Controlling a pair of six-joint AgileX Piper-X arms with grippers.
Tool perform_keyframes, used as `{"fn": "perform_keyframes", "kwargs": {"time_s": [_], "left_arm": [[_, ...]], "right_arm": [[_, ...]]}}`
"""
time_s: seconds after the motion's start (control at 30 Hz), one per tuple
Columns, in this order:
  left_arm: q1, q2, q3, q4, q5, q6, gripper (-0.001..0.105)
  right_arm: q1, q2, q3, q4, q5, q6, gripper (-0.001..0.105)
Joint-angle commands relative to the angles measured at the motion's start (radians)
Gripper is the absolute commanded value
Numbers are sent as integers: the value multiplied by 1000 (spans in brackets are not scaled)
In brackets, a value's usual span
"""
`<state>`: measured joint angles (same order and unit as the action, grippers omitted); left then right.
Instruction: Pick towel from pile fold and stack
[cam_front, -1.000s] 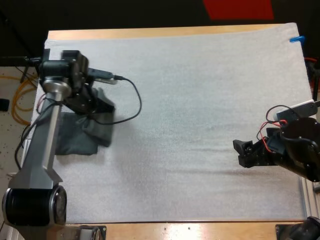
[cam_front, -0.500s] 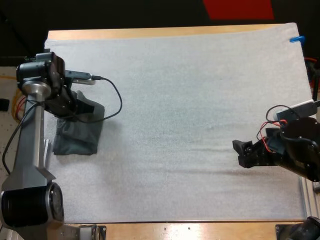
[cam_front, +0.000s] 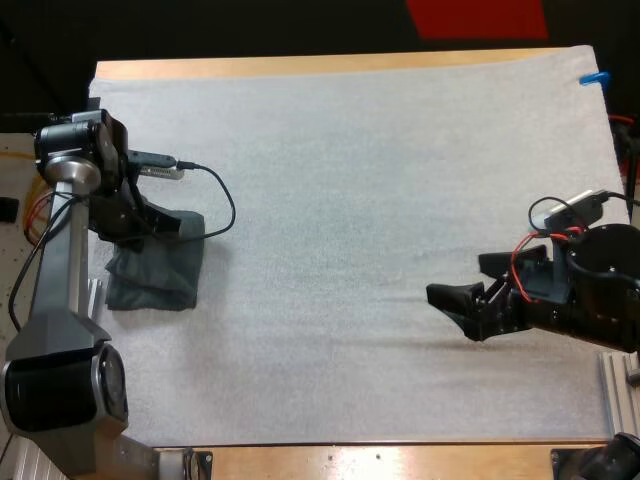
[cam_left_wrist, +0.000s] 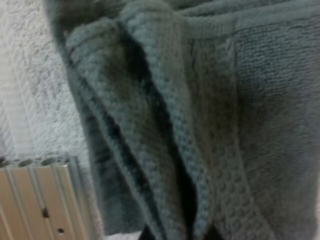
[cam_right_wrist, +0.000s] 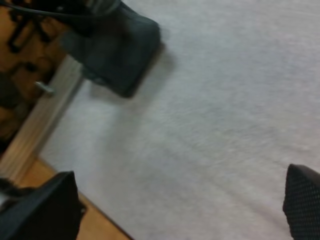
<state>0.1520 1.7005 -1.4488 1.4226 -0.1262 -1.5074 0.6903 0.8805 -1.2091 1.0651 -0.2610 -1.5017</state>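
Note:
A dark grey-green towel (cam_front: 155, 272) lies in a folded heap at the left edge of the white mat (cam_front: 380, 180). My left gripper (cam_front: 140, 228) holds its far side up. In the left wrist view a thick ridge of the towel (cam_left_wrist: 165, 125) runs up between my left gripper's (cam_left_wrist: 177, 234) dark fingertips, which press on it from both sides. My right gripper (cam_front: 462, 282) hovers high over bare mat at the right, its fingers wide apart and holding nothing. In the right wrist view my right gripper (cam_right_wrist: 180, 192) faces the far-off towel (cam_right_wrist: 120, 50).
An aluminium rail (cam_left_wrist: 40, 195) runs just beside the towel at the mat's left border and also appears as the rail (cam_right_wrist: 47, 112) in the right wrist view. The wooden table edge (cam_front: 330, 66) lines the far side. Bare mat stretches between the two arms.
My left arm has swung left with the towel and still holds part of it up at the mat's left edge. My right gripper has moved left and spread its fingers.

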Motion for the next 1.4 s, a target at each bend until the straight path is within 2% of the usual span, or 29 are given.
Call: {"fn": "perform_keyframes", "kwargs": {"time_s": [0.0,0.23,0.4,0.47,0.6,0.67,0.83,1.03,1.2,1.37], "left_arm": [[0,-3,-4,16,-32,7,18],[0,-1,-4,19,-81,25,41],[0,-1,-4,20,-86,25,51],[0,-6,-4,23,-70,23,51],[0,-14,4,27,54,13,51],[0,-14,32,1,55,13,51],[3,-14,177,-134,55,16,51],[3,-1,281,-231,49,16,51],[3,13,305,-234,48,16,51],[3,-4,274,-227,48,13,51]], "right_arm": [[-1,-2,-4,-21,-53,3,80],[-1,-2,-4,-40,-88,6,80],[-1,-2,-4,-40,-88,6,80],[-1,-2,-4,-40,-88,6,80],[-1,-2,-4,-40,-88,6,80],[-1,-2,-4,-40,-88,6,80],[-1,-2,-4,-40,-88,6,80],[-1,-2,-4,-40,-88,6,80],[-1,-2,-4,-40,-88,6,80],[-1,-2,-4,-40,-88,6,80]]}}
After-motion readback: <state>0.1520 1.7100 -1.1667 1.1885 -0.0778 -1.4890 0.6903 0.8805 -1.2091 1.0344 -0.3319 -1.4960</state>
